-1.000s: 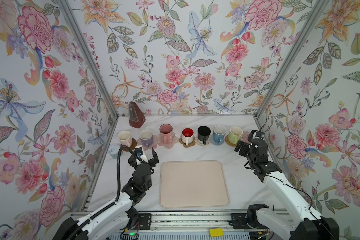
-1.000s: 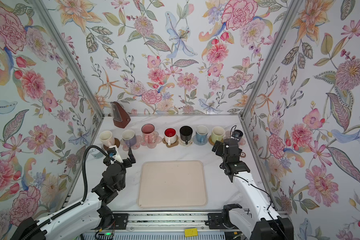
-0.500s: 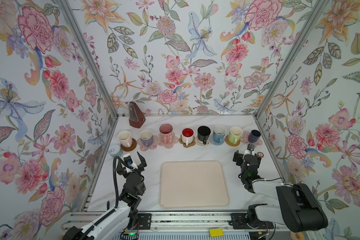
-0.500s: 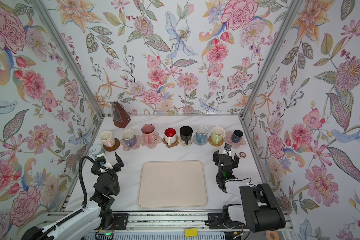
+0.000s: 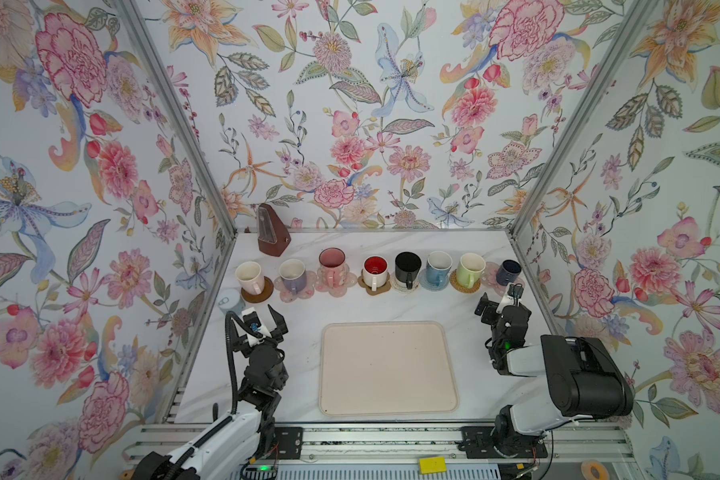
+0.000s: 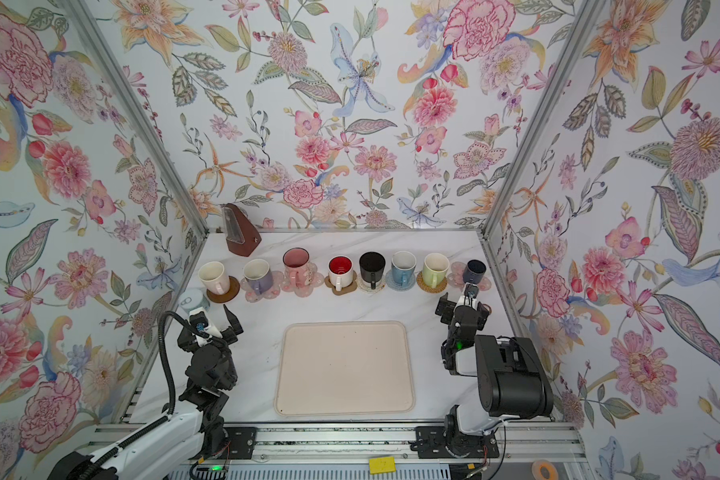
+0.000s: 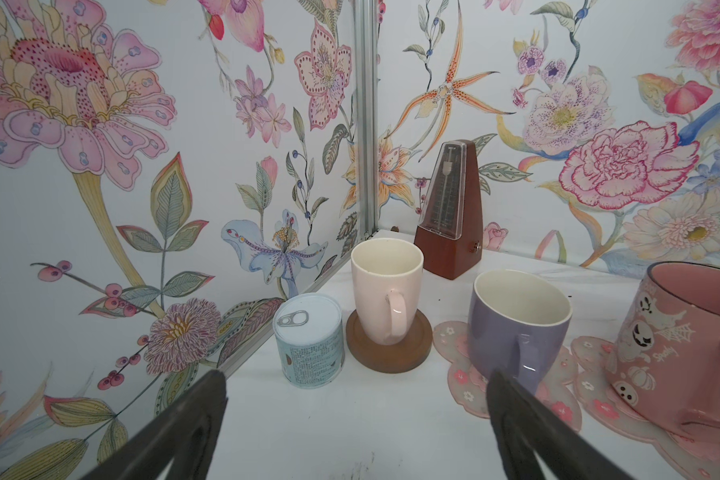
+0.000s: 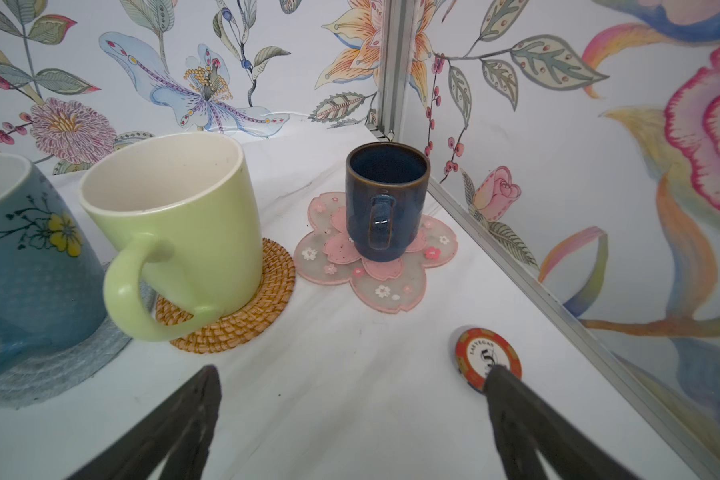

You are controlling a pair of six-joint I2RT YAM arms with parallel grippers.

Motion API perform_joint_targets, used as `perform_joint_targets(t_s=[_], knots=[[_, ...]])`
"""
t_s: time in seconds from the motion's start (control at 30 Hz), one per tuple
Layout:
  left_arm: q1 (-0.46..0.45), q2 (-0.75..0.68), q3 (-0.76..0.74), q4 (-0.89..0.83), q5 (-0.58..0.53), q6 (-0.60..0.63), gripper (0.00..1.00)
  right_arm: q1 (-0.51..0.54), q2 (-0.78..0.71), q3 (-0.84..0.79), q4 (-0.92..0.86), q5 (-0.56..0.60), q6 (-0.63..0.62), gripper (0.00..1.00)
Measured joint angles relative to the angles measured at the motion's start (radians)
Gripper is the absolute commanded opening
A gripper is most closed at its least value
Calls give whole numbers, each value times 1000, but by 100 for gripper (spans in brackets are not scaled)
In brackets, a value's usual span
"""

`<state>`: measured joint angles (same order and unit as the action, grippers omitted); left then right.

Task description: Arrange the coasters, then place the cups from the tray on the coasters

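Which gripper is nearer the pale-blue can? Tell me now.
Left. The left gripper is open just beside the can; the right gripper is at the opposite side, by the navy cup.

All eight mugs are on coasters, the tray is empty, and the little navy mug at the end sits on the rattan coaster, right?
Not quite. The right wrist view shows the navy mug on a pink flower coaster; the rattan coaster is under the light green mug. The rest stands, including the empty tray.
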<state>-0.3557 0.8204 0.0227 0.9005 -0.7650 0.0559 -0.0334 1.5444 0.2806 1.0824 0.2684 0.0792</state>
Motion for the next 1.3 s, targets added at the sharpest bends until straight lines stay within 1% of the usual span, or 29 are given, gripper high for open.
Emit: perform_joint_targets(t_s=[0.1,0.23,0.4,0.53,0.63,0.7,0.9,1.3], knots=[[74,79,0,19,54,-28,99,0,0,0,8,-1,0,99],[151,257,1,105,122,-53,99,0,0,0,8,-1,0,99],[195,484,25,279,192,-45,99,0,0,0,9,-1,0,99],[232,672,97,420,289,-19,99,0,0,0,9,-2,1,99],[240,773,127,475,346,-3,99,0,0,0,9,-10,3,99],[240,783,139,457,371,0,99,0,0,0,9,-17,5,99],[253,782,209,416,396,0,99,0,0,0,9,-26,8,99],[256,782,211,382,404,0,99,0,0,0,9,-26,8,99]])
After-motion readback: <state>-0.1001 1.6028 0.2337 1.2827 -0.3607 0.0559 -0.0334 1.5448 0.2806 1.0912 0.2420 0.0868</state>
